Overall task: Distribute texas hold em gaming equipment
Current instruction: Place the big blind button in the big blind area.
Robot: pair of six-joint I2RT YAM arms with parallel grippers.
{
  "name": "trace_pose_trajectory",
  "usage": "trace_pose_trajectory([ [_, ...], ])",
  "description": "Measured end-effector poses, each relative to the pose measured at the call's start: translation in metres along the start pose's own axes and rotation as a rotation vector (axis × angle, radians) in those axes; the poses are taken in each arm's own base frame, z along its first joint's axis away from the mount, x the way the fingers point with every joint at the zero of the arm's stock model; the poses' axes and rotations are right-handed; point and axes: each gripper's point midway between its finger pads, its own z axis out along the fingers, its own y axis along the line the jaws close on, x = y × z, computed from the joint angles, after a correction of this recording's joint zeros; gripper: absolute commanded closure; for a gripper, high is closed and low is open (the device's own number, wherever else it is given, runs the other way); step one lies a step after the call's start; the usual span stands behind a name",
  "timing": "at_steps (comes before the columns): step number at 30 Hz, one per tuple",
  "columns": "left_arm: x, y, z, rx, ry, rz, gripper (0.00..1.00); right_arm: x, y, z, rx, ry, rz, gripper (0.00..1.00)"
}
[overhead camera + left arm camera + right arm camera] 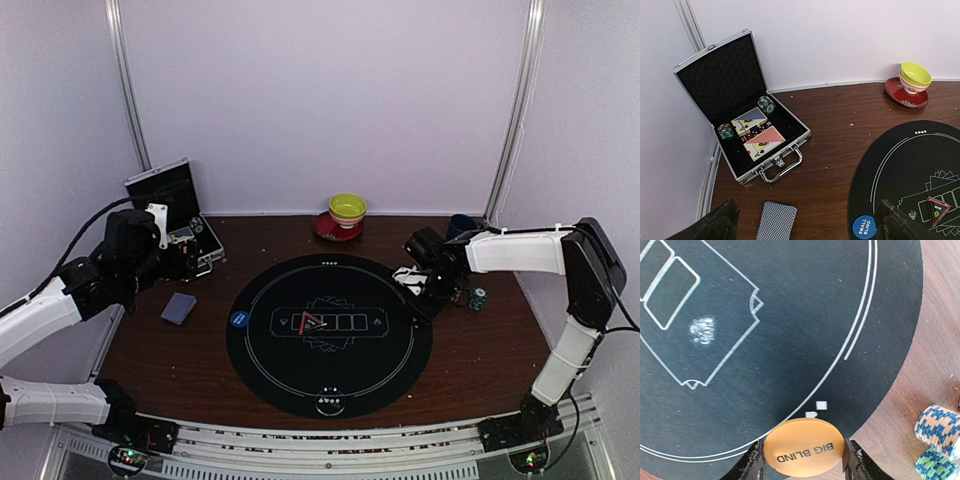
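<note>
My right gripper is shut on an orange "BIG BLIND" button disc, gripped by its edges just above the right rim of the round black mat. In the top view this gripper hangs at the mat's right edge. A blue "SMALL BLIND" disc lies on the mat's left edge. A blue-backed deck of cards lies on the wood between the open fingers of my left gripper, which hovers above it, empty. Two stacks of striped chips stand on the wood right of the mat.
An open metal case at the back left holds chips and cards. A yellow-green bowl on a red saucer and a dark mug stand at the back. A red triangle marker lies mid-mat.
</note>
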Motion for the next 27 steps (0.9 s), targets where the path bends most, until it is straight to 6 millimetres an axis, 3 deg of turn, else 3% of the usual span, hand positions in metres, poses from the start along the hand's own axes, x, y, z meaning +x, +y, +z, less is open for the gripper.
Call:
trace_pose_trajectory([
  [13,0.0,0.0,0.0,0.0,0.0,0.002,0.02,0.001,-0.012,0.018,0.018,0.006,0.021,0.47],
  [27,0.0,0.0,0.0,0.0,0.0,0.003,0.02,0.002,-0.013,0.02,0.027,0.007,0.019,0.47],
])
